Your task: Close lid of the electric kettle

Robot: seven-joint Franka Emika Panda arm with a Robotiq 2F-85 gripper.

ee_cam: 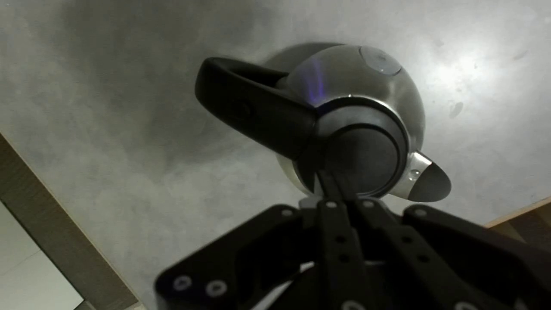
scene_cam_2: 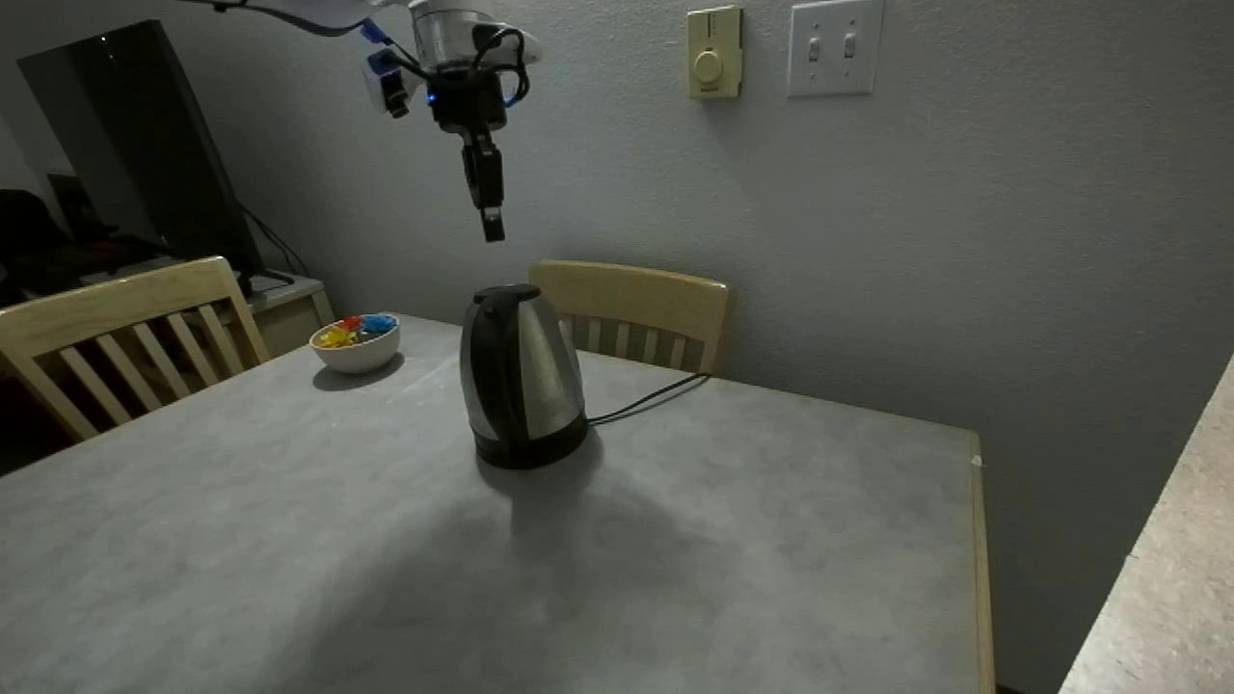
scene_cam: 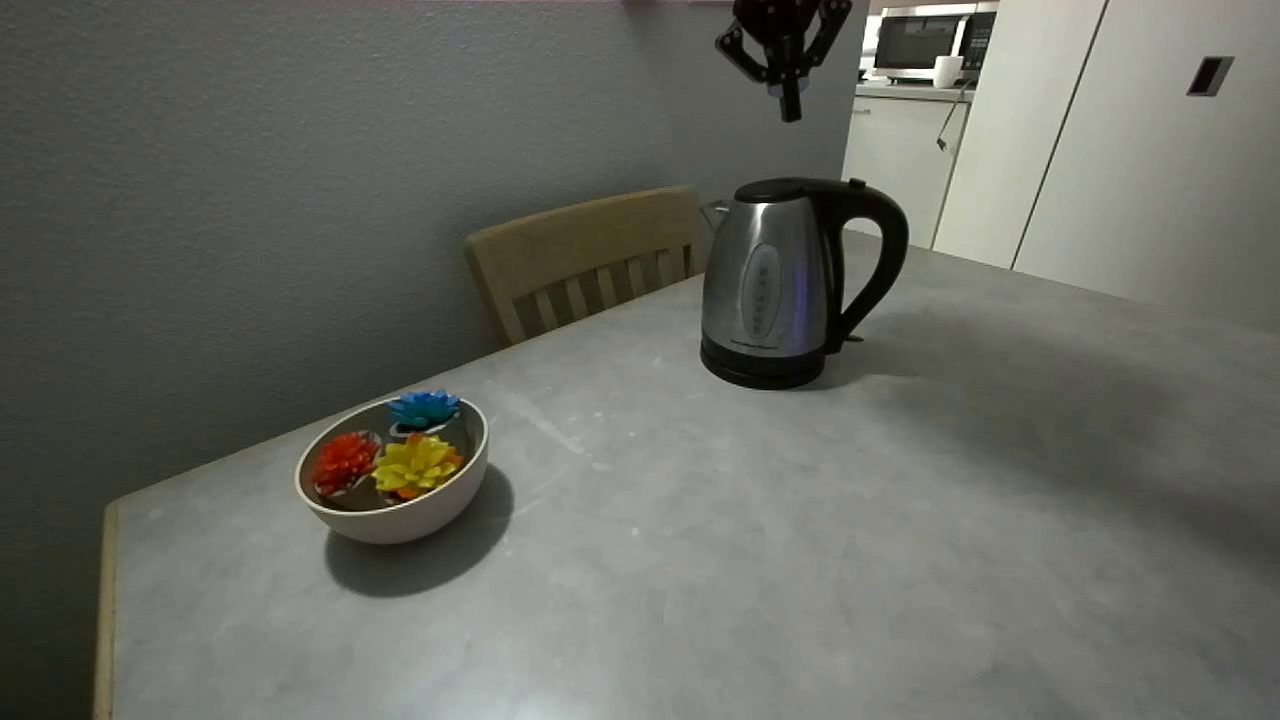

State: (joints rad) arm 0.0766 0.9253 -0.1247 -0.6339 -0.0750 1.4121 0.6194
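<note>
The brushed-steel electric kettle [scene_cam: 775, 300] stands upright on the grey table, with its black looped handle to one side; it also shows in an exterior view [scene_cam_2: 551, 376] and from above in the wrist view [ee_cam: 344, 71]. Its black lid [scene_cam: 772, 190] lies flat over the mouth, level with the handle top; it shows in an exterior view [scene_cam_2: 511, 292] and in the wrist view [ee_cam: 363, 150]. My gripper [scene_cam: 790, 108] is shut and empty, pointing down above the lid and apart from it, as in an exterior view [scene_cam_2: 494, 234] and the wrist view [ee_cam: 331, 174].
A white bowl [scene_cam: 410, 522] with red, yellow and blue flower-like items stands on the table [scene_cam: 760, 560] beyond the spout side. A wooden chair [scene_cam: 590, 225] stands between table and wall. A black cord [scene_cam_2: 648, 397] runs from the kettle base to the table edge.
</note>
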